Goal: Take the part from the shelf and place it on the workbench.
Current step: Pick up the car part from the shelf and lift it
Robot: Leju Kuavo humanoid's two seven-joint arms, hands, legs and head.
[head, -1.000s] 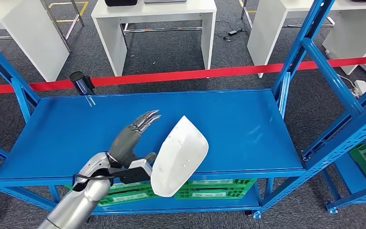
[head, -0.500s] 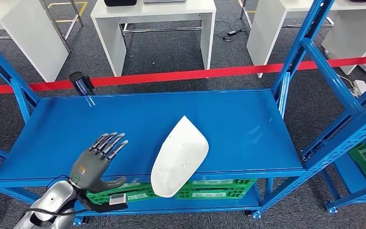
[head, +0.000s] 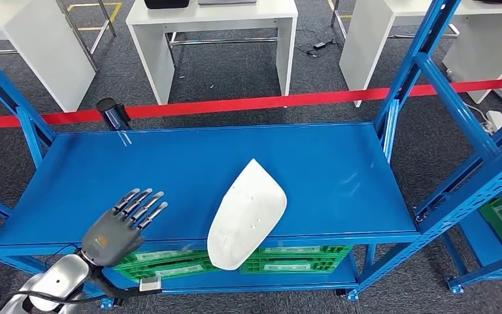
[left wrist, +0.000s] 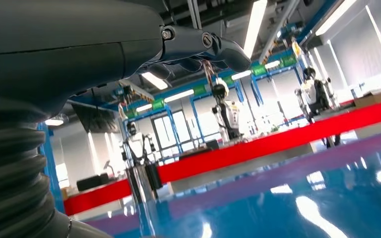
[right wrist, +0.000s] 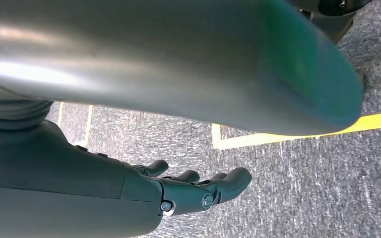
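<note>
The left hand (head: 119, 226) hovers over the front left part of the blue shelf (head: 170, 163), palm down, fingers (head: 145, 203) spread and stretched forward, holding nothing and touching nothing. One white part (head: 247, 212), a curved shell with a pointed end, lies to the right of that hand and apart from it, its wide end hanging over the shelf's front edge. The right hand (right wrist: 193, 191) hangs above grey carpet crossed by a yellow floor line (right wrist: 297, 131), its fingers loosely extended and empty. Beyond the left hand, one red barrier tape (head: 255, 101) runs across behind the shelf, with one black post top (head: 111, 111) and three white tables (head: 212, 29) farther off. Green crates (head: 176, 265) sit on the lower level beneath the hand.
</note>
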